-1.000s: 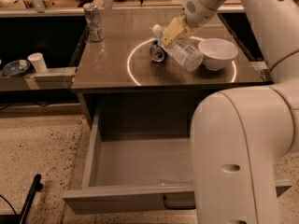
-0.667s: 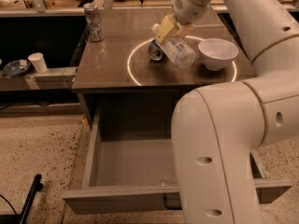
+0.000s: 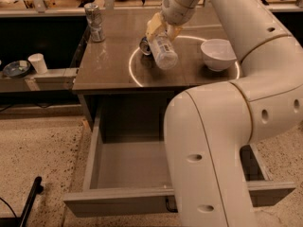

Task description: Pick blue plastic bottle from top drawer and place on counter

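Hanging tilted from the gripper (image 3: pixel 160 31), the blue plastic bottle (image 3: pixel 164 52) is pinched near its upper end between the yellowish fingers (image 3: pixel 153 26). Its lower end is low over the counter (image 3: pixel 109 65); contact with the surface cannot be confirmed. It sits directly below the claw, inside the white ring (image 3: pixel 130 69).

A small can (image 3: pixel 144 45) lies on its side just beside the bottle, left of the claw. A white bowl (image 3: pixel 218 55) sits apart to the claw's right. A silver can (image 3: pixel 94 21) stands upright well to the left, near the counter's back corner.

The top drawer (image 3: pixel 118 198), well below the claw and nearer the camera, stands pulled out; its visible part shows no contents.

Assessment: retrieval from the drawer is done and the bottle is at the counter. Outstanding: set the bottle down, release it, withdraw.
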Controlling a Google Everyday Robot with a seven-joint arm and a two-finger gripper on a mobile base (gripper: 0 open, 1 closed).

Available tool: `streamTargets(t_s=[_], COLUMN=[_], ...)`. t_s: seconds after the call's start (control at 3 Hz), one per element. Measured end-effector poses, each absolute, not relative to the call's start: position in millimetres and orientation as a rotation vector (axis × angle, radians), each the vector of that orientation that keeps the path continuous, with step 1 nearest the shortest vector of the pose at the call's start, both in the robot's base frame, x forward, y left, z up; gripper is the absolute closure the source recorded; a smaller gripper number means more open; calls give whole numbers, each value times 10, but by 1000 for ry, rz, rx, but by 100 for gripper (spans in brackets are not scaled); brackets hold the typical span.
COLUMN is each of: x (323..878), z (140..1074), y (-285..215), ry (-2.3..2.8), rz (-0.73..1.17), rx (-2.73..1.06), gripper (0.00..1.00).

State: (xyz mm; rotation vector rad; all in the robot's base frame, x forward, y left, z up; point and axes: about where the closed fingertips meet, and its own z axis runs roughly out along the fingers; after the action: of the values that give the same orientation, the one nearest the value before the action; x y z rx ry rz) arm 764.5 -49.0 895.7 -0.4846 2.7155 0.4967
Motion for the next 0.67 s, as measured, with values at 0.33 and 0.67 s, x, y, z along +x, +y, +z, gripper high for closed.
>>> streamTargets(t_s=[0.33, 0.67], x=[7705, 7733], z=[8842, 8977], y=[-334, -335], ry=[2726, 2675], rz=[559, 598], rx=[-440, -436], gripper=[100, 100])
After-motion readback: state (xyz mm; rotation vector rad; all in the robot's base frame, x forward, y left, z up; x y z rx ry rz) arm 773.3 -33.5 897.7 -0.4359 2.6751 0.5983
